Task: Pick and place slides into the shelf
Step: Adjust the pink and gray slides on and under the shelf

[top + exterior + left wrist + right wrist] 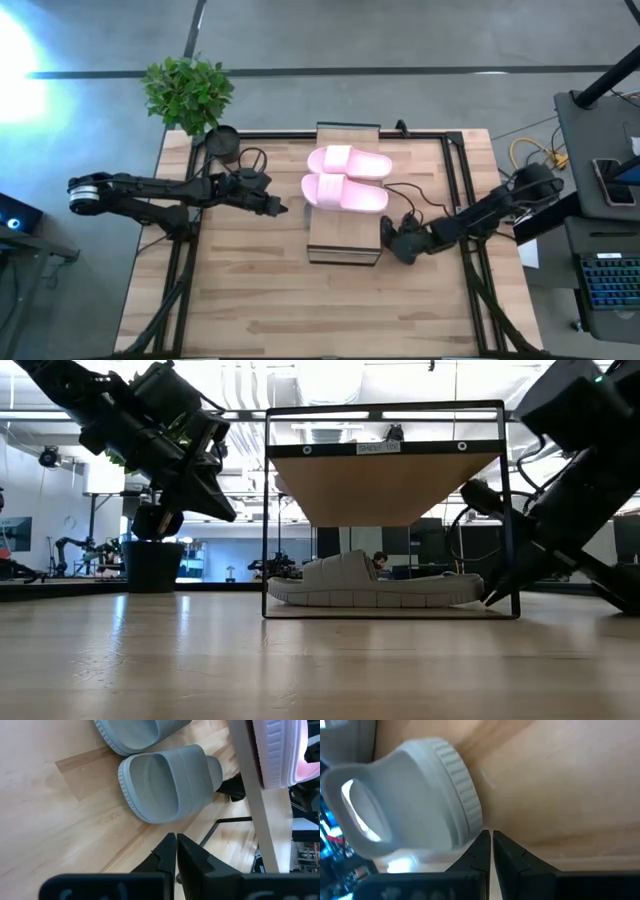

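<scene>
Two pale pink slides (pixel 348 162) (pixel 345 193) lie side by side on the shelf's light wood top (pixel 345 245). Two grey-green slides (pixel 167 782) (pixel 140 732) rest on their soles on the table under that top (pixel 385 485); the low view shows them as one shape (pixel 370 585). My left gripper (pixel 275 207) (pixel 176 840) is shut and hangs above the table, left of the shelf. My right gripper (pixel 390 235) (pixel 491 837) is shut, low at the shelf's right side, at the end of a grey-green slide (pixel 410 800). My right gripper's shut fingertips (pixel 482 840) stand right at the ribbed sole rim (pixel 470 827) of the grey-green slide's end, slanting down from the table's right side. I cannot tell whether they touch it. The slide lies flat on the table.
A potted plant (pixel 188 92) and a dark pot (pixel 222 143) stand at the table's far left corner. Black cables (pixel 420 195) run across the table right of the shelf. The shelf's dark frame posts (pixel 508 510) stand near my right gripper. Bare tabletop (pixel 300 310) lies toward the near edge.
</scene>
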Controlling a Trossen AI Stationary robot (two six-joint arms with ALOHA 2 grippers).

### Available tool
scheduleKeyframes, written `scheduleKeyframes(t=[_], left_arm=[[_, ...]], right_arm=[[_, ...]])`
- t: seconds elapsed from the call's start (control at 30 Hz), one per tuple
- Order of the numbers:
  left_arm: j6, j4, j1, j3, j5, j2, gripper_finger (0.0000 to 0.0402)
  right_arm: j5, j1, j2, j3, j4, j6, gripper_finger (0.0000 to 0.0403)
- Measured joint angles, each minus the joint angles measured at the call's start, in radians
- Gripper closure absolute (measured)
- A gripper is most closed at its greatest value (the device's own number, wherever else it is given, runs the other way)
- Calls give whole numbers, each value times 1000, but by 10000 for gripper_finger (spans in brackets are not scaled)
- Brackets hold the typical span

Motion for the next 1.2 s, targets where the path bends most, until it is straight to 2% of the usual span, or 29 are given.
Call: scheduleKeyframes(t=[0.2,0.4,0.57,0.7,0.83,0.93,1.03,1.2], left_arm=[[1,0,-1,0,9,0,402],[2,-1,-2,0,26,0,402],[-22,-54,-38,-8,61,4,402],[-36,-138,-129,-29,65,38,402],[-69,-81,-201,-44,-12,100,402],[-85,42,-205,-48,-63,168,402],[-104,178,-184,-47,-75,264,402],[-150,310,-166,-36,-78,426,402]], right_arm=[[32,-83,-9,-1,13,18,390],[64,-116,-9,-1,1,6,390],[92,-90,-47,-7,-108,-7,390],[87,-77,-131,-7,-214,-12,390],[102,-79,-220,-7,-299,-17,390],[97,-77,-265,-8,-325,-31,390],[96,-78,-285,-8,-325,-39,390],[70,-77,-286,6,-322,-49,390]])
